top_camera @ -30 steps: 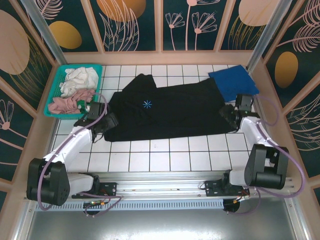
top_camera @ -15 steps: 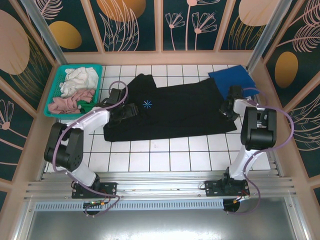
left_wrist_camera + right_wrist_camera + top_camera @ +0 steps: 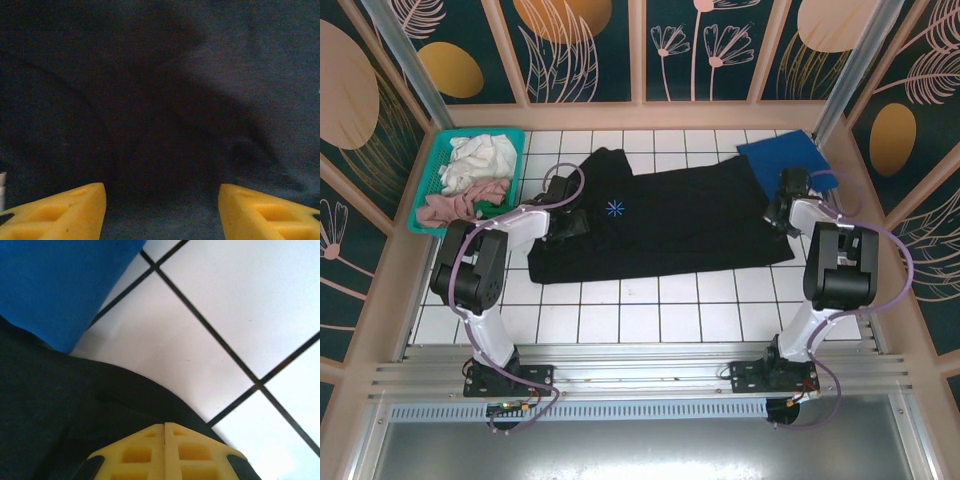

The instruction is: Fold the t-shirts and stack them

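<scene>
T-shirt hem (image 3: 75, 410), right gripper (image 3: 165, 426) now closed

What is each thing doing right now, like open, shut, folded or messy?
Black shirt, lying spread out.
Blue shirt, folded, lying flat.
Basket, holding crumpled clothes.
Left fingers, open above the black shirt.
Right fingers, shut at the black shirt's edge.

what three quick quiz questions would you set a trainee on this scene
1. True or false: the left hand is open over the black t-shirt.
2. The blue t-shirt lies at which part of the table? A far left, B far right, C near edge.
3. Fill in: the right hand is ___ (open or shut).
Key: 1 true; 2 B; 3 shut.
</scene>
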